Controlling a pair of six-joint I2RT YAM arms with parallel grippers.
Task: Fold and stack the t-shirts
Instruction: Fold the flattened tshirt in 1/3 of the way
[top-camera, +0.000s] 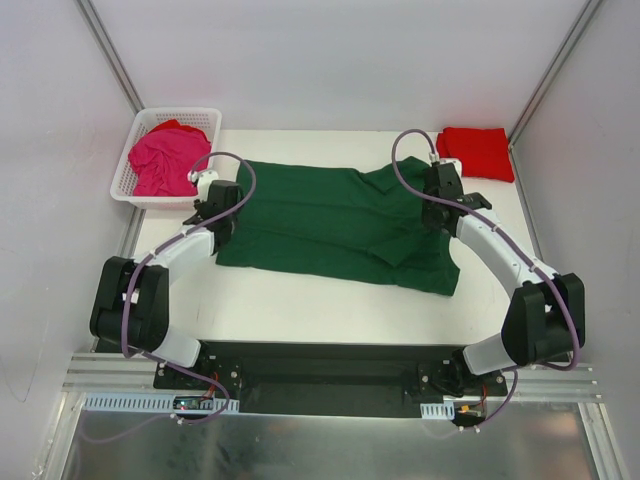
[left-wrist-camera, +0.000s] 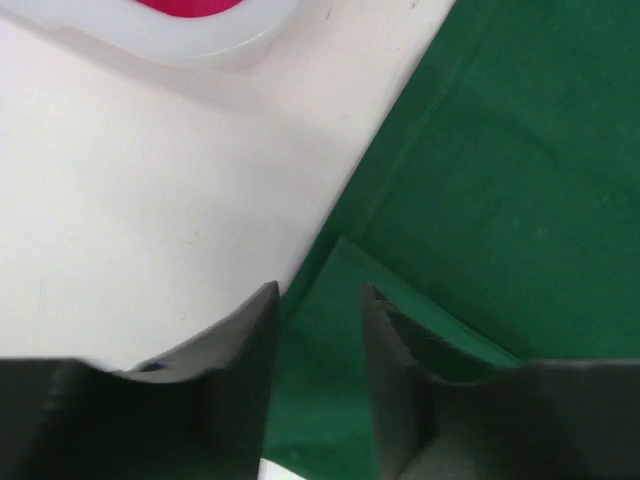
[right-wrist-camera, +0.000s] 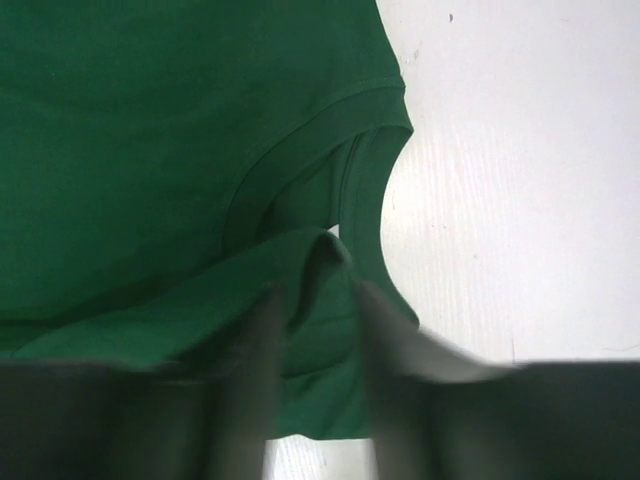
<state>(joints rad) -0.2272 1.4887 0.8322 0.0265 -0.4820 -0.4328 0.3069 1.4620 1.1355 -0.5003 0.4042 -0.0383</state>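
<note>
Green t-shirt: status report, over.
Left gripper, right gripper each open over green t-shirt, spread out. Red t-shirt folded far right; pink t-shirt in basket. Nothing in the way.

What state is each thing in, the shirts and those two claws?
green shirt: spread out, not yet folded.
red shirt: folded, far right corner.
pink shirt: crumpled in the basket.
left gripper: open over green shirt's edge.
right gripper: open over a raised fold of green shirt.

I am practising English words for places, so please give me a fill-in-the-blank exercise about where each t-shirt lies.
The pink t-shirt lies inside the white ____.
The t-shirt spread out on the table is dark ____.
The red t-shirt lies folded at the table's far ____ corner.
Missing words: basket; green; right.
</note>
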